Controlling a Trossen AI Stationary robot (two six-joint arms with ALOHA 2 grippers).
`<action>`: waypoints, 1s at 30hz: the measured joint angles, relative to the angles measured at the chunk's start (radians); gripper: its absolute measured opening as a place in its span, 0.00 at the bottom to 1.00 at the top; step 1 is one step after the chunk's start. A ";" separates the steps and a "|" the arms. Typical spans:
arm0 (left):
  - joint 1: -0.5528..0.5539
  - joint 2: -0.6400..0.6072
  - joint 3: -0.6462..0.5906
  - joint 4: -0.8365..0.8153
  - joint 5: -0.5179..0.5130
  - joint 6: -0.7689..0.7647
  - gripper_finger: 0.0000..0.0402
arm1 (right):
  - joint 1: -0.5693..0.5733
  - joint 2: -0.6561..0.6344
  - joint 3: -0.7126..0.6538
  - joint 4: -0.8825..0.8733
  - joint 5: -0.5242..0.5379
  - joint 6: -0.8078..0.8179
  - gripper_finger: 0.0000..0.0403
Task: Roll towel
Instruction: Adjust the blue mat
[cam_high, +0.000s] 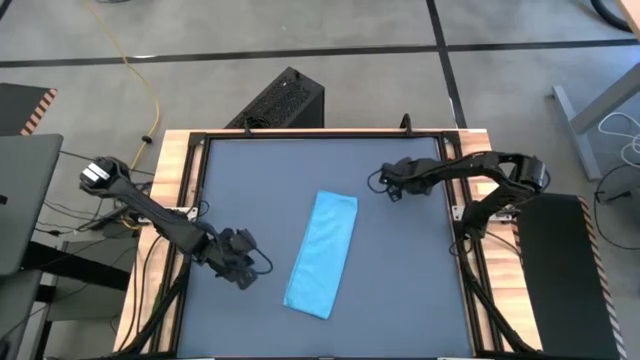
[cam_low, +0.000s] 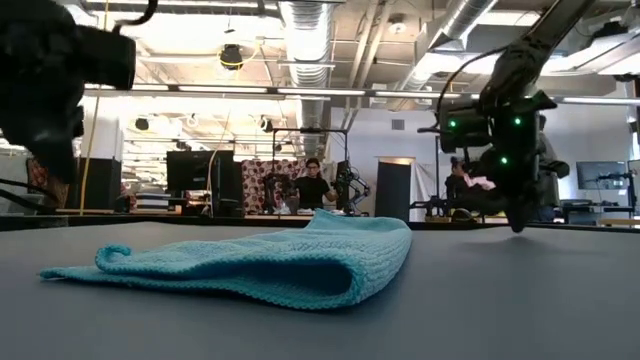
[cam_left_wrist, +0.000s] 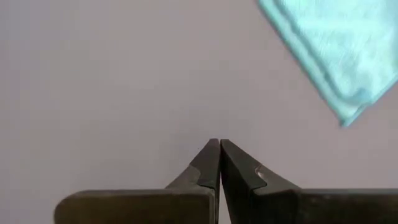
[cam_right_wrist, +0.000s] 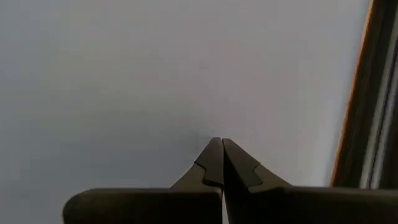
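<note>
Left gripper (cam_high: 243, 272) low over the table (cam_high: 400, 290), fingers pinched together on nothing, just beside the towel (cam_high: 323, 254), which lies folded, a long strip aslant mid-table; right gripper (cam_high: 390, 185) likewise closed and empty toward the far right corner, bare tabletop all round

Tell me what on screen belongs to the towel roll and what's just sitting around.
Job:
- towel, folded, lying flat on the table
- left claw, shut, empty, beside the towel
- right claw, shut, empty, off to the far side

Lying about:
- black box on the floor behind the table
- yellow cable
</note>
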 joint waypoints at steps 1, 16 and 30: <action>0.000 -0.013 0.000 0.001 -0.017 -0.007 0.00 | -0.010 0.000 -0.009 0.010 0.000 -0.010 0.04; 0.000 0.000 0.001 0.019 -0.047 -0.009 0.00 | -0.029 -0.097 -0.053 -0.048 0.109 -0.050 0.04; 0.000 0.000 0.002 0.019 -0.003 0.010 0.00 | -0.168 0.023 -0.057 0.020 0.098 -0.087 0.04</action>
